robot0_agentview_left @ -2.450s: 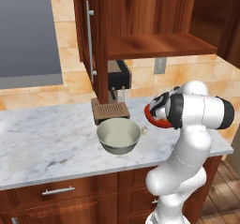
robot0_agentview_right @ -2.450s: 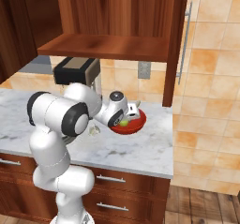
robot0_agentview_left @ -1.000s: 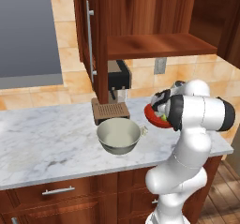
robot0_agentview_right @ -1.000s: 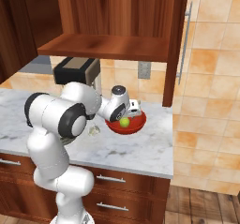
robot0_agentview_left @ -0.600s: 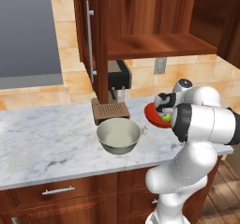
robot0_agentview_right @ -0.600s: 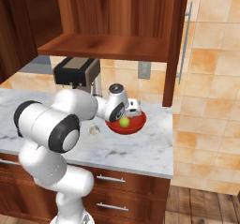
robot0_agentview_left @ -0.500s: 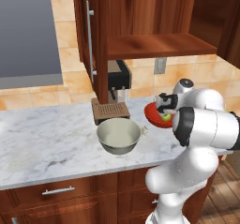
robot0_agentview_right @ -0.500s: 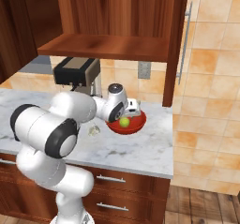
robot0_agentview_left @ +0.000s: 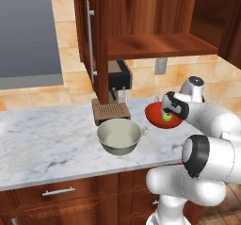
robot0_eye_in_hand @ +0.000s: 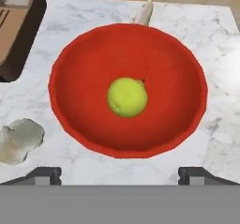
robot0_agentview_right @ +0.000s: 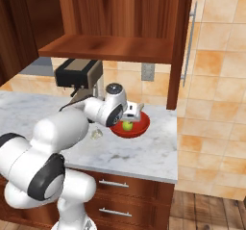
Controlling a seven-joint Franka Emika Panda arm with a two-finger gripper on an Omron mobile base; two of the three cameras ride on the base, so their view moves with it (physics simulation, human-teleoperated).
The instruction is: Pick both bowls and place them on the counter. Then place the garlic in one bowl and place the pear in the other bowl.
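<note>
In the left base view the hand covers the red bowl's (robot0_agentview_left: 157, 116) far right rim. In the right base view the arm hides the grey bowl but not the garlic (robot0_agentview_right: 97, 134). The desk (robot0_eye_in_hand: 220, 101) runs past the hand view's edges.

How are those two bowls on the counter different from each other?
The red bowl is shallow and glossy; the grey bowl is deeper, with a cream inside. The red bowl holds the pear; the grey bowl looks empty. The grey bowl sits nearer the counter's front edge. Both are round and upright.
</note>
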